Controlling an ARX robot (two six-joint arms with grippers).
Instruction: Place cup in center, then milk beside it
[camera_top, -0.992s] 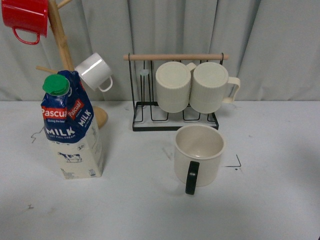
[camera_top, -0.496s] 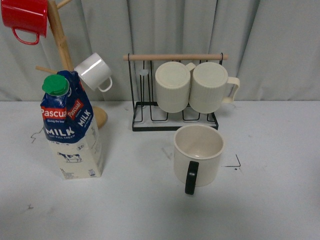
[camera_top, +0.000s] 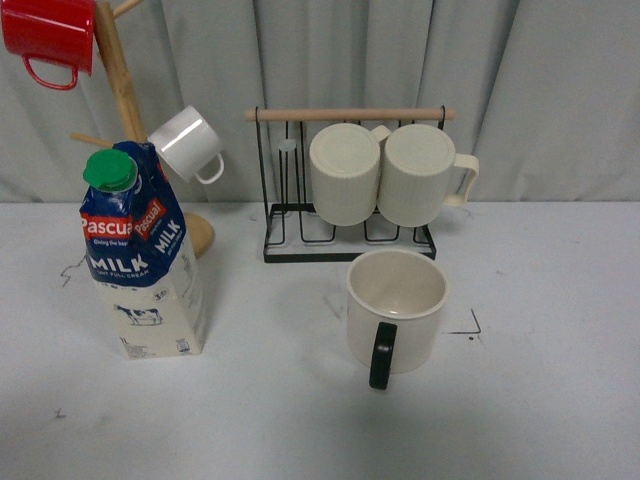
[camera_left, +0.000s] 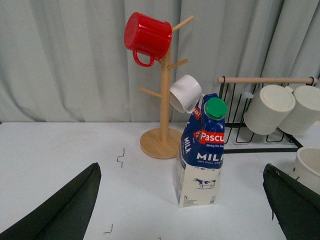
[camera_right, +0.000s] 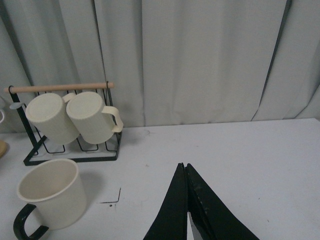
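The cup (camera_top: 396, 312), cream-white with a black handle turned toward me, stands upright on the white table just in front of the black rack. It also shows in the right wrist view (camera_right: 50, 194). The milk (camera_top: 140, 255), a blue and cream carton with a green cap, stands upright at the left. In the left wrist view the milk (camera_left: 201, 152) stands between and beyond my wide-open left gripper (camera_left: 182, 207). My right gripper (camera_right: 183, 167) is shut and empty, over bare table to the right of the cup. Neither gripper shows in the front view.
A black wire rack (camera_top: 350, 185) with a wooden bar holds two cream ribbed mugs at the back centre. A wooden mug tree (camera_top: 120, 90) at the back left carries a red mug (camera_top: 48, 35) and a small white mug (camera_top: 188, 143). A grey curtain hangs behind.
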